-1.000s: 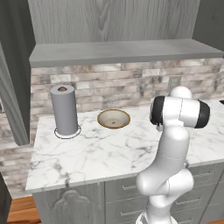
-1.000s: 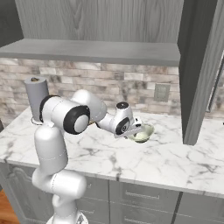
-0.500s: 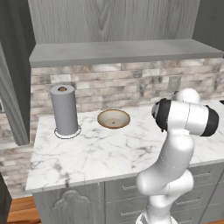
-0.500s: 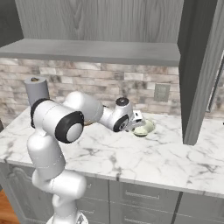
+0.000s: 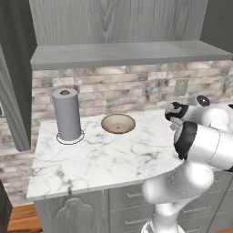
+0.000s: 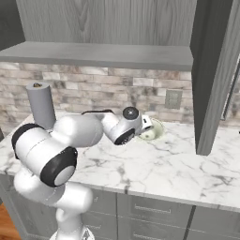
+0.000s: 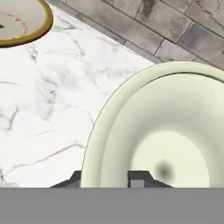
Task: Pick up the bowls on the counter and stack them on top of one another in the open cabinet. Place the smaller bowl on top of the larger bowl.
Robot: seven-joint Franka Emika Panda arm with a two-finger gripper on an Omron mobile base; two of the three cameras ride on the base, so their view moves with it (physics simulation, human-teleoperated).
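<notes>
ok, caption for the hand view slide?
Tool gripping the rim of the smaller bowl above the counter, larger bowl beyond.

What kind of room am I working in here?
A rendered kitchen, by the look of it: a marble counter against a brick backsplash, drawer fronts below, an open cabinet above, and a paper-towel roll with two bowls out.

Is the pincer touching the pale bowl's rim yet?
Yes. In the hand view the pincer grips the smaller bowl rim, one tip outside and one inside.
</notes>
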